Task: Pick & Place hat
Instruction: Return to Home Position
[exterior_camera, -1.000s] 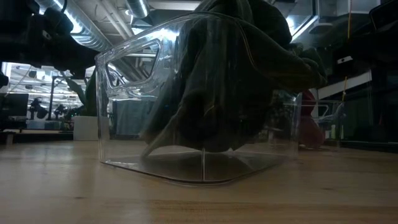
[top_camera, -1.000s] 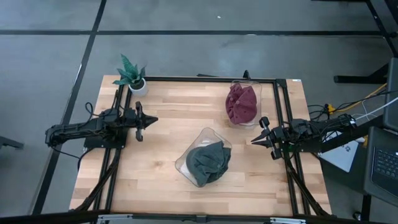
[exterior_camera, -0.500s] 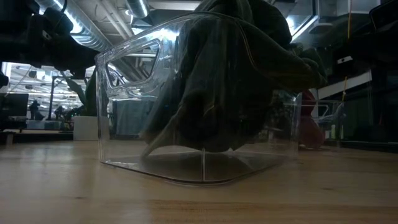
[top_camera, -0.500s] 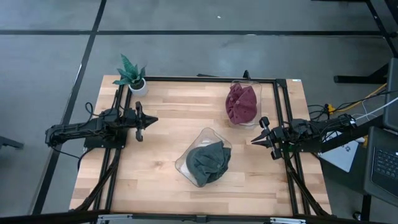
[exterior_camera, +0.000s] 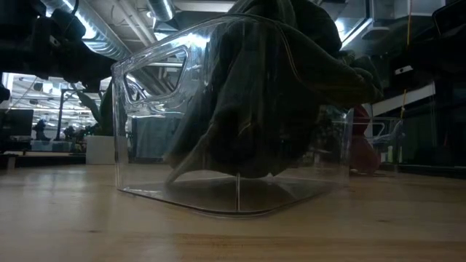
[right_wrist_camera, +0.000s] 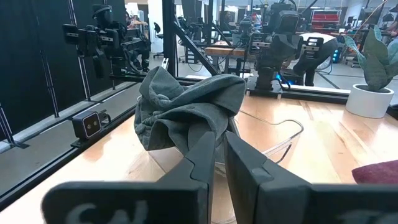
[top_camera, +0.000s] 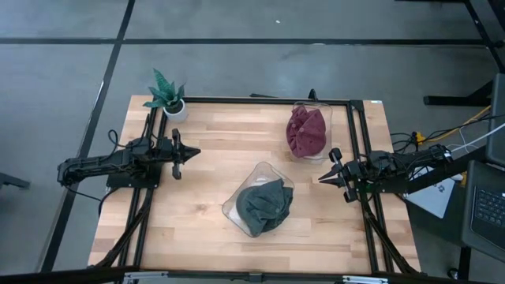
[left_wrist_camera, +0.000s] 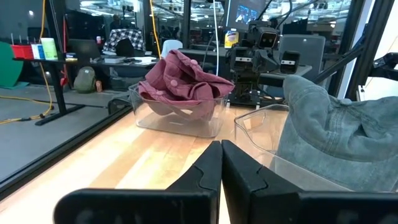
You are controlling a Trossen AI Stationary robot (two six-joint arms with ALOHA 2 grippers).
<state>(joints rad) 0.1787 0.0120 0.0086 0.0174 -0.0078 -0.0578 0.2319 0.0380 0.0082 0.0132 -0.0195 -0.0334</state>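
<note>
A grey-green hat (top_camera: 265,205) lies crumpled in a clear plastic bin (top_camera: 233,207) near the table's middle; it also shows in the low view (exterior_camera: 269,94), the left wrist view (left_wrist_camera: 336,124) and the right wrist view (right_wrist_camera: 186,115). A dark red hat (top_camera: 308,131) fills a second clear bin (top_camera: 328,118) toward the far right, and appears in the left wrist view (left_wrist_camera: 183,84). My left gripper (top_camera: 195,152) is shut over the table's left side, pointing right. My right gripper (top_camera: 322,180) is shut at the right side, pointing left toward the grey-green hat.
A small potted plant (top_camera: 167,96) stands at the table's far left corner. A black frame rail (top_camera: 260,99) runs along the far edge and down both sides. Bare wood (top_camera: 229,150) lies between the two bins and the left gripper.
</note>
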